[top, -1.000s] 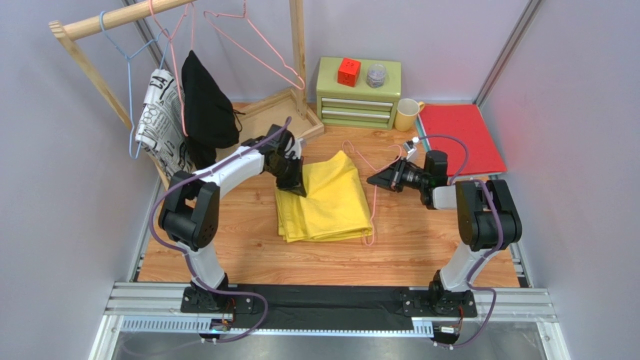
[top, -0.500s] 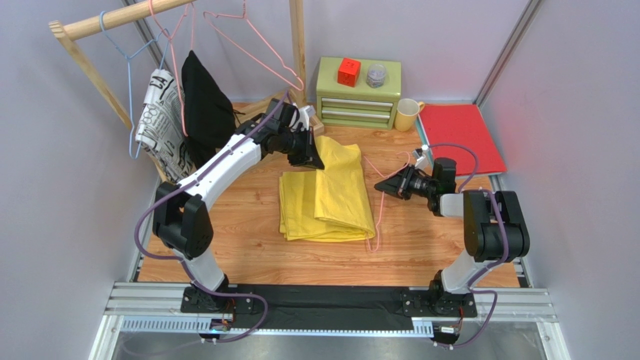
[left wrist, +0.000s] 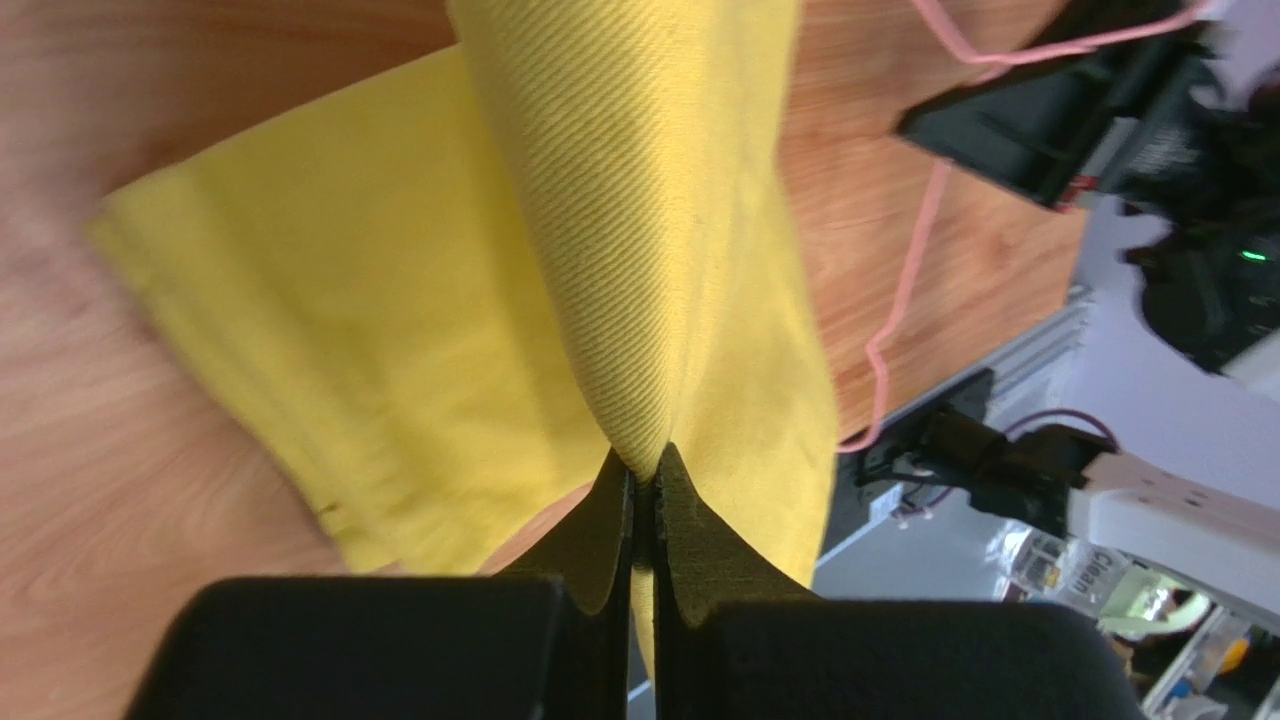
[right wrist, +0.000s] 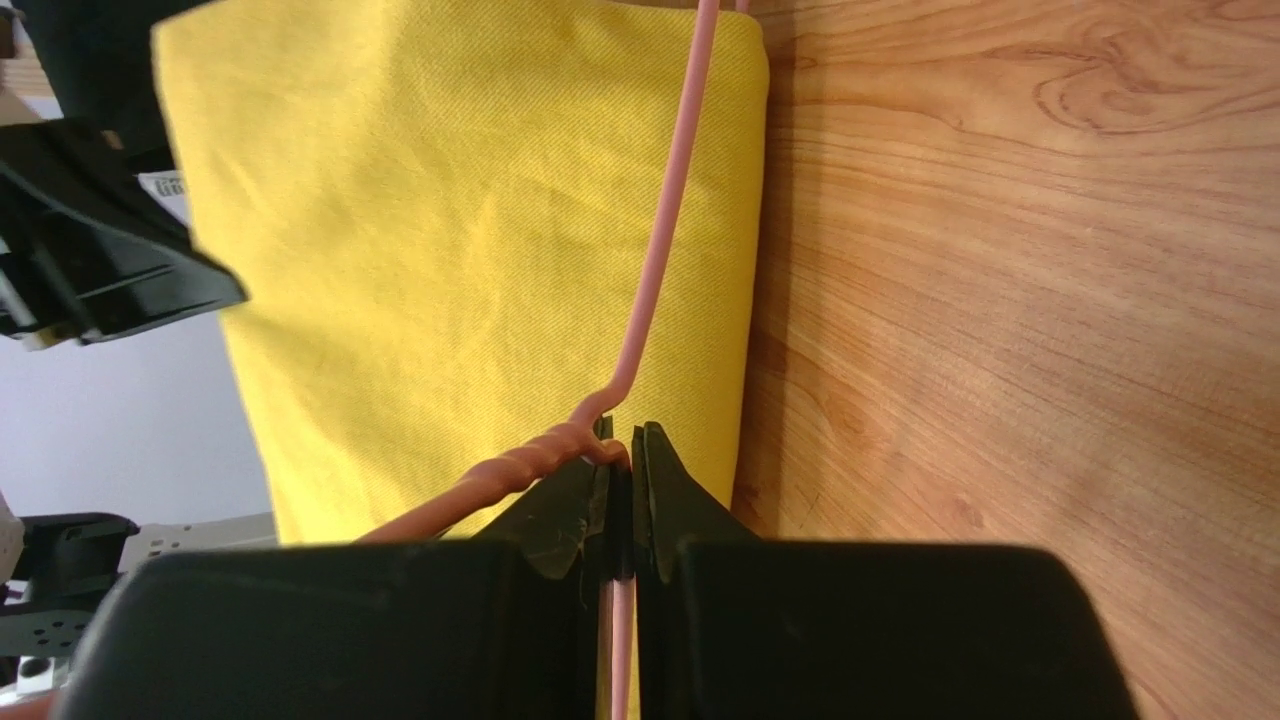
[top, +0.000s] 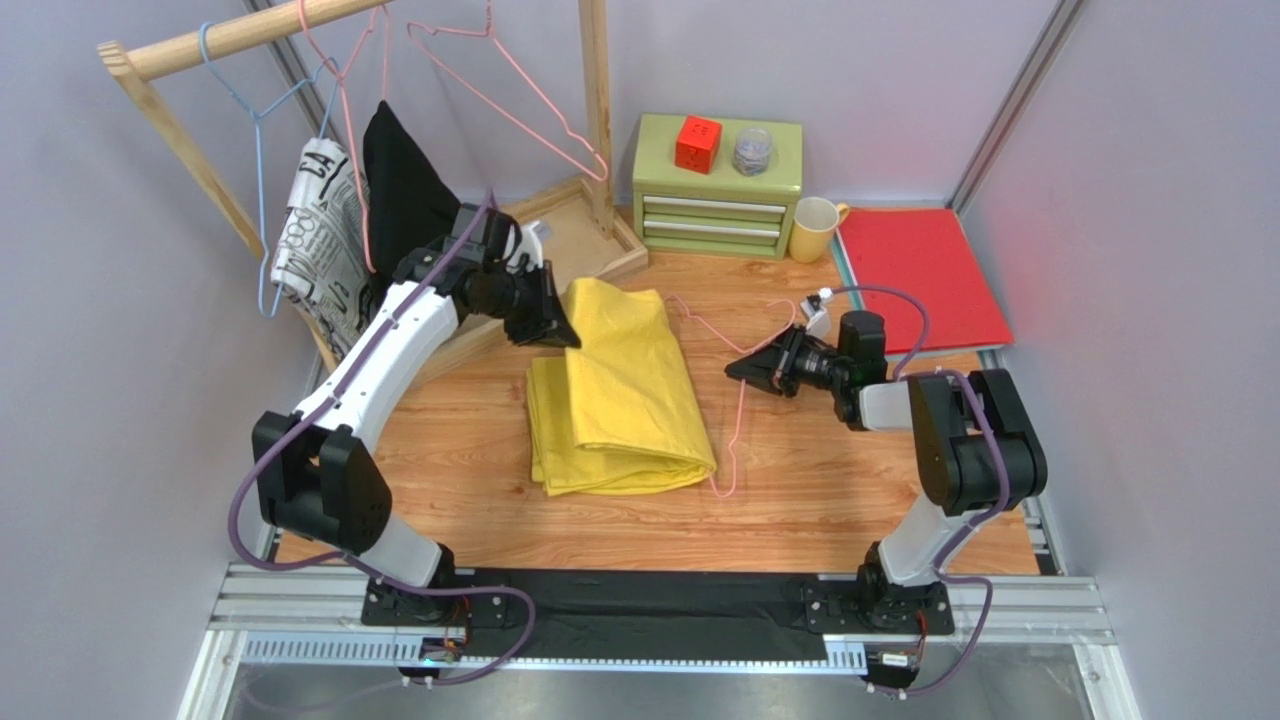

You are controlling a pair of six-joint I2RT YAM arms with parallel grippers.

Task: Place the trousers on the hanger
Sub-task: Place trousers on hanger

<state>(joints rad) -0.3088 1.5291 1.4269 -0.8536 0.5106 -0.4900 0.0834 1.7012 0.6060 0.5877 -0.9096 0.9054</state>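
The yellow trousers (top: 616, 398) lie folded on the wooden table, left of centre. My left gripper (top: 559, 324) is shut on their far left edge and lifts a ridge of cloth; in the left wrist view the trousers (left wrist: 646, 225) rise from between the closed jaws of that gripper (left wrist: 646, 462). The pink hanger (top: 739, 420) lies along the trousers' right side, its bar running under the cloth. My right gripper (top: 738, 369) is shut on it. In the right wrist view the hanger (right wrist: 670, 255) is pinched at its twisted neck by that gripper (right wrist: 619, 450), above the trousers (right wrist: 451, 255).
A wooden rack (top: 241, 38) at the back left carries pink hangers (top: 511, 105), a light blue hanger (top: 263, 113), a black garment (top: 406, 180) and a patterned garment (top: 323, 225). Behind stand a green drawer chest (top: 718, 188), a yellow cup (top: 815, 228) and a red folder (top: 917, 278).
My left gripper has risen, lifting the cloth with it; the trousers have slid left. My right gripper and the hanger have barely moved.
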